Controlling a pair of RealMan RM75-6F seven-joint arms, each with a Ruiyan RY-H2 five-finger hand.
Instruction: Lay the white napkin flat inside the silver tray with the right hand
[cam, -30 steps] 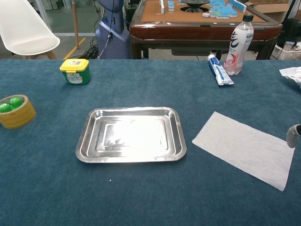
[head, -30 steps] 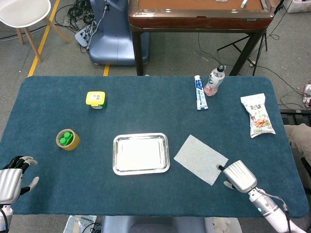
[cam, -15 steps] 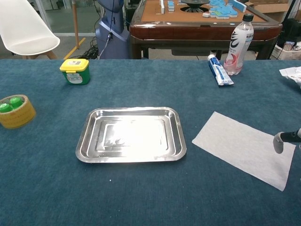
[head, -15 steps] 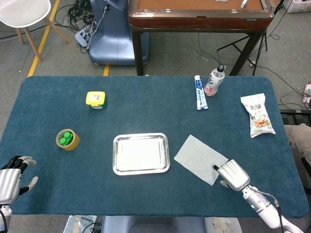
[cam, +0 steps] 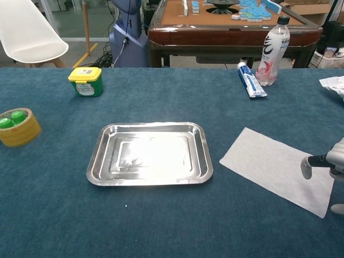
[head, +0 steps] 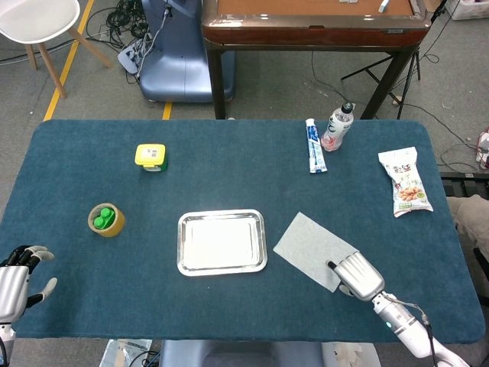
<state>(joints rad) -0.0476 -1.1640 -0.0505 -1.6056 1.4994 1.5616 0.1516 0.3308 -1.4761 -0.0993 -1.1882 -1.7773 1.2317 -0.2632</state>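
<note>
White napkin (head: 312, 247): lying flat, lower right of frame, beside empty silver tray (head: 222, 241). Right hand (head: 356, 276): reaching over its near corner, holding nothing; finger spread unclear. Next: pinching an edge.

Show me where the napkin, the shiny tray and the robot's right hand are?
white napkin (cam: 269, 164), chest view, middle of the sheet.
silver tray (cam: 149, 128), chest view, far rim.
right hand (head: 357, 275), head view, back of the hand.

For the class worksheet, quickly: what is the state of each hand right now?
Left hand: open, holding nothing.
Right hand: over the flat white paper napkin, one of its fingers extended; no grip visible, state cannot be told.
</note>
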